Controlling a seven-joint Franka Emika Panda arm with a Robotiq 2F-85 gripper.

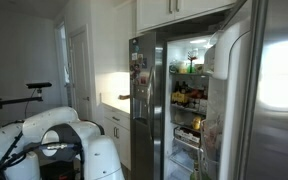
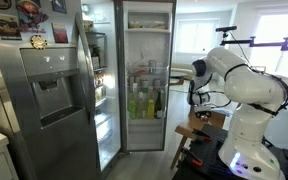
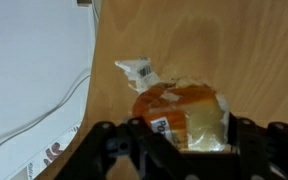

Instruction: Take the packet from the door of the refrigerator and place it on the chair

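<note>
We see a kitchen with the refrigerator [image 1: 189,90] standing open, its lit shelves full of colourful food. Its door [image 1: 279,100] is swung wide, its white lining facing us. We judge it was left that way so the arm could reach the bins.

In an exterior view the white arm reaches toward the refrigerator's side and points its claw [image 2: 196,98] down over a wooden chair [image 2: 199,128], well apart from the shelves.

The wrist view looks down at a slight tilt. The packet [image 3: 184,115], a clear bag with orange-brown contents and a white crimped top, lies against the wood of the chair [image 3: 184,40]. The claw [image 3: 184,128] straddles it, one dark finger [image 3: 139,130] at each side. The fingers sit right at the packet's edges. They are still gripping it.

We judge the packet is held low and flat so that it rests on the seat rather than dropping. It sits near the seat's edge, beside a white surface [image 3: 29,70] crossed by a thin cable. A nudge toward that side could tip it off.

By our reading the task is near its end. What remains is opening the claw fully and lifting it clear.
</note>
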